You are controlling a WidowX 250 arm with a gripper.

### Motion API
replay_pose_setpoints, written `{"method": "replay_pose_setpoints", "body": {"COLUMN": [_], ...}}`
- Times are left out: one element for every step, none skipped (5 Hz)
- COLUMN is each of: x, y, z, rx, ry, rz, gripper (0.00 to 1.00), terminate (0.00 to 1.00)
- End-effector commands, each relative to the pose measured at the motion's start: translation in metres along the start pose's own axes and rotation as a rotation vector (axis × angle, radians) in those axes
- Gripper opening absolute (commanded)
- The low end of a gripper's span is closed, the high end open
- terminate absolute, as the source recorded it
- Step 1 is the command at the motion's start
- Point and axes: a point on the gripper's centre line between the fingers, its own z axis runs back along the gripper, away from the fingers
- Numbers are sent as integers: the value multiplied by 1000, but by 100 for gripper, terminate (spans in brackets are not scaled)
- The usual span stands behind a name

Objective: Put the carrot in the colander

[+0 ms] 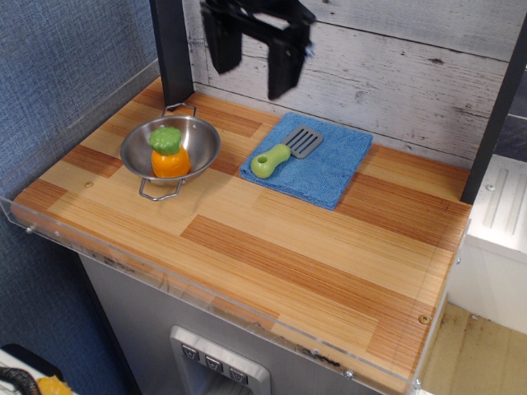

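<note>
The carrot [169, 155], orange with a light-green leafy cap, lies inside the colander [202, 136], a shiny steel bowl with two wire loop handles at the left back of the wooden counter. My gripper [251, 62] hangs high above the counter, up and to the right of the colander, near the back wall. Its two black fingers are spread apart and hold nothing.
A blue cloth [329, 164] lies to the right of the colander with a green-handled grey spatula [284, 152] on it. A dark post [171, 49] stands behind the colander. A clear plastic rim [206, 288] lines the counter's front edge.
</note>
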Motion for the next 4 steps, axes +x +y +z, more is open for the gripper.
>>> {"method": "replay_pose_setpoints", "body": {"x": [-1,-2,-3,-3], "y": [-1,-3,-4,-4], "z": [14,14,14,14], "rx": [8,-26,-77,-77], "ry": [-33,-50,17,17], "rz": [114,119,115,115], "gripper": [100,100,100,100], "terminate": [0,0,0,100]}}
